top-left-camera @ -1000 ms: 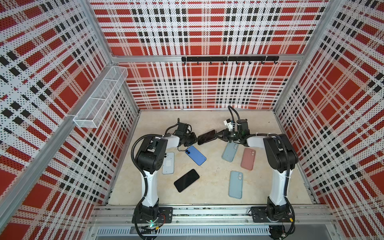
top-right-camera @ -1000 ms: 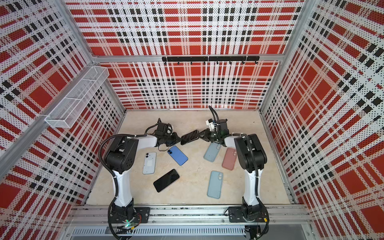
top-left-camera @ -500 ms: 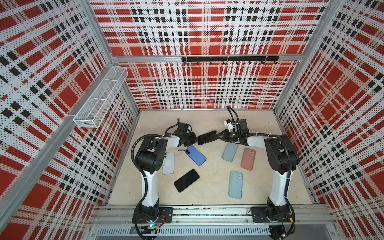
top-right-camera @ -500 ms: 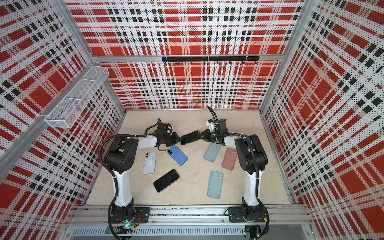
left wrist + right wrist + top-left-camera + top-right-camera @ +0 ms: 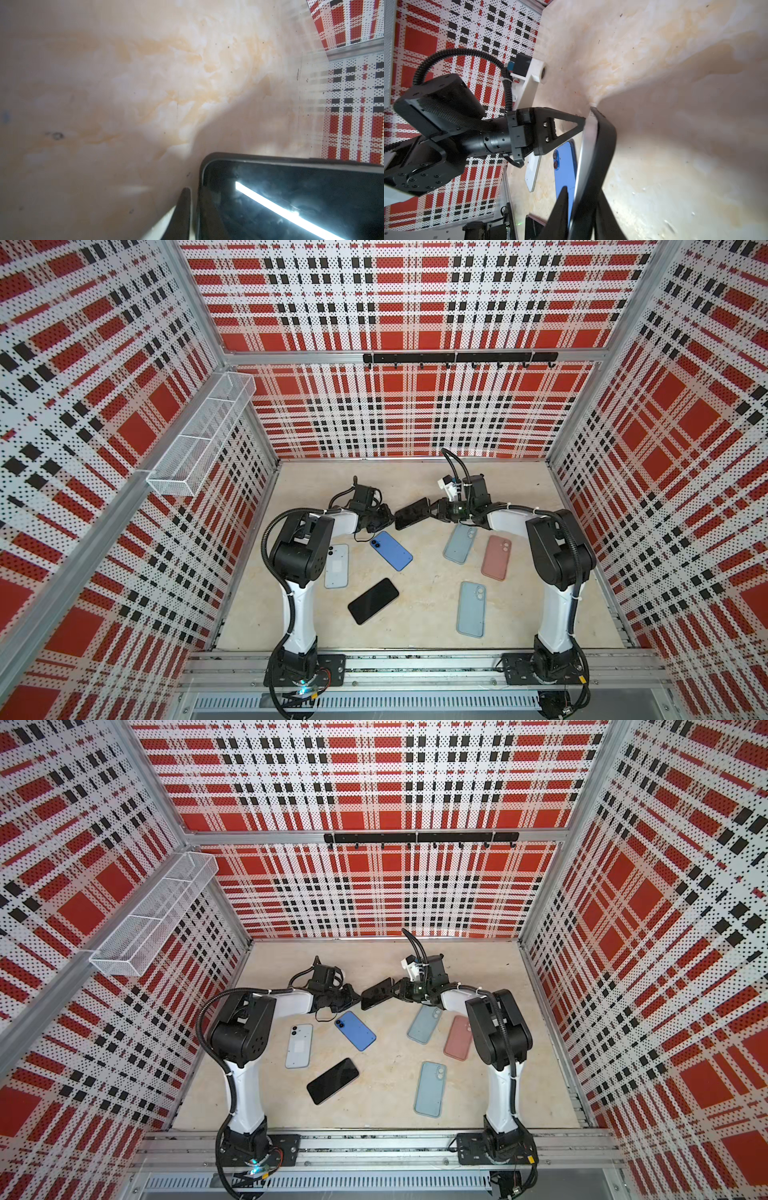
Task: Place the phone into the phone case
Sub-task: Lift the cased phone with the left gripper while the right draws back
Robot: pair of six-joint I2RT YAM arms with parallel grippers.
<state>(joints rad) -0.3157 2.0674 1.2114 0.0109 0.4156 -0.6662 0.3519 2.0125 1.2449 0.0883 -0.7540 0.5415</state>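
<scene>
A black phone (image 5: 411, 513) (image 5: 377, 993) hangs tilted above the back middle of the table, carried at both ends. In the left wrist view its dark screen (image 5: 291, 197) sits inside the rim of the black phone case (image 5: 270, 158). My left gripper (image 5: 388, 516) (image 5: 195, 214) is shut on that rimmed end. My right gripper (image 5: 434, 510) (image 5: 583, 216) is shut on the other end. The right wrist view shows the phone's silvery side (image 5: 588, 145) edge on. There the phone case (image 5: 607, 135) bows away from it at the far corner, beside the left gripper's fingertip (image 5: 580, 122).
On the table lie a blue phone (image 5: 391, 551), a white phone (image 5: 336, 565) and a black phone (image 5: 373, 600). To the right lie two pale blue cases (image 5: 460, 543) (image 5: 471, 609) and a pink case (image 5: 496, 557). A wire basket (image 5: 203, 435) hangs on the left wall.
The right wrist and its end of the phone have shifted slightly. Both grippers keep their hold, and nothing on the table has moved.
</scene>
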